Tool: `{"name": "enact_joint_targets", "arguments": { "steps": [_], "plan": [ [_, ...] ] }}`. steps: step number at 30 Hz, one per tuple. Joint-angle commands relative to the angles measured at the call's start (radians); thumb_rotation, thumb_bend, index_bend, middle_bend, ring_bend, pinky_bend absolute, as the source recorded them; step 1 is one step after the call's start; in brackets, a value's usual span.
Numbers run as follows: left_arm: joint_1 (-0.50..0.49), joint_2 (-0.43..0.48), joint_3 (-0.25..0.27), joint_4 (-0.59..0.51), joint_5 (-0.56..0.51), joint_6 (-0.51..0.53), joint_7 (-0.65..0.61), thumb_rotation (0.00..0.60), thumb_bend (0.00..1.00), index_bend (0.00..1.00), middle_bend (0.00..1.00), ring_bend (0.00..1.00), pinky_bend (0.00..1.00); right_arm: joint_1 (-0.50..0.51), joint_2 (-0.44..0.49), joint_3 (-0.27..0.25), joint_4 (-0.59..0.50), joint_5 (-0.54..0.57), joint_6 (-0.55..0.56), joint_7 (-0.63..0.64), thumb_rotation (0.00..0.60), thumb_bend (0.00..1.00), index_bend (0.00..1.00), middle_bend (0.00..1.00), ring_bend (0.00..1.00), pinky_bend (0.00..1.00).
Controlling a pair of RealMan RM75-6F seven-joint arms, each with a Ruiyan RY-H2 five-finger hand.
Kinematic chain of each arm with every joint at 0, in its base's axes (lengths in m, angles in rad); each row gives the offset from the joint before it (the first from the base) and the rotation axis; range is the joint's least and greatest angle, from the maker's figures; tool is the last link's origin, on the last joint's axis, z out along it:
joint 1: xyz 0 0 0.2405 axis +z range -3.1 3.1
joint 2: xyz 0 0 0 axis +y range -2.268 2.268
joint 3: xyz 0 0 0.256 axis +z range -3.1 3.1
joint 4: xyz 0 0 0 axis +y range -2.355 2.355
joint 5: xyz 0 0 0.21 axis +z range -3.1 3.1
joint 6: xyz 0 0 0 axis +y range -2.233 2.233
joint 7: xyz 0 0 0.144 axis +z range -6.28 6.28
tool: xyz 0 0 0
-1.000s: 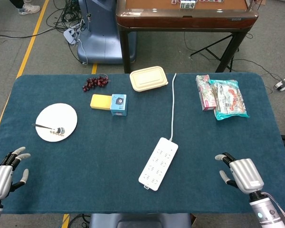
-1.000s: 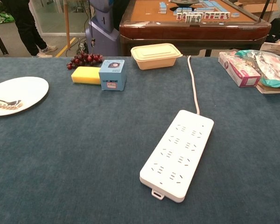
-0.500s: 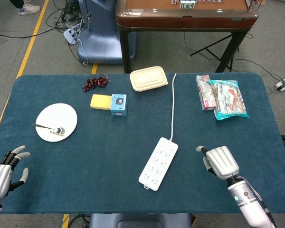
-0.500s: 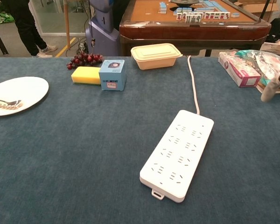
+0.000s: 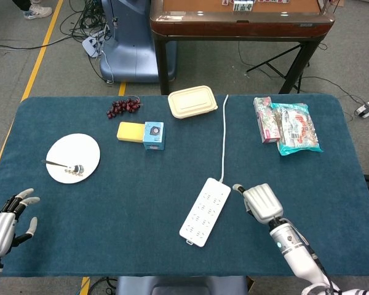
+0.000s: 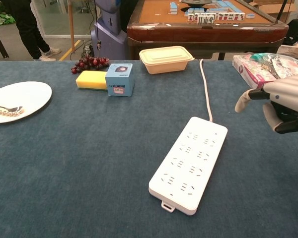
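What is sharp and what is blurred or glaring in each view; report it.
Head view: even overhead light, faint shadows, power strip and right hand sharp. Chest view: the right hand close to the lens looks slightly soft and is cut by the frame edge; the white plate shows no glare.

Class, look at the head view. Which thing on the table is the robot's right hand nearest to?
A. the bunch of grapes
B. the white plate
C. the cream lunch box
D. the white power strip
D. The right hand hovers just beside the power strip, holding nothing, its fingers reaching toward the strip; the plate, grapes and lunch box lie far off.
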Motion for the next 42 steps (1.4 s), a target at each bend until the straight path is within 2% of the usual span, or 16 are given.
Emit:
{"name": "enact_joint_targets", "arguments": {
  "steps": [1,19,42],
  "plan": [
    [-0.001,0.000,0.001,0.001,0.001,-0.002,-0.001,0.600,0.48,0.35,0.18,0.18,0.54,0.022,-0.026,0.005,0.018,0.026,-0.014,-0.017,0.600,1.00,0.26,1.00,1.00,1.00],
    [0.000,-0.002,0.000,0.008,-0.006,-0.004,-0.003,0.600,0.48,0.35,0.18,0.18,0.54,0.128,-0.153,-0.007,0.106,0.140,-0.050,-0.073,0.600,1.00,0.26,1.00,1.00,1.00],
    [0.002,-0.001,0.000,0.008,-0.008,-0.001,-0.006,0.600,0.48,0.35,0.18,0.18,0.54,0.163,-0.178,-0.042,0.142,0.168,-0.027,-0.040,0.600,1.00,0.26,1.00,1.00,1.00]
  ]
}}
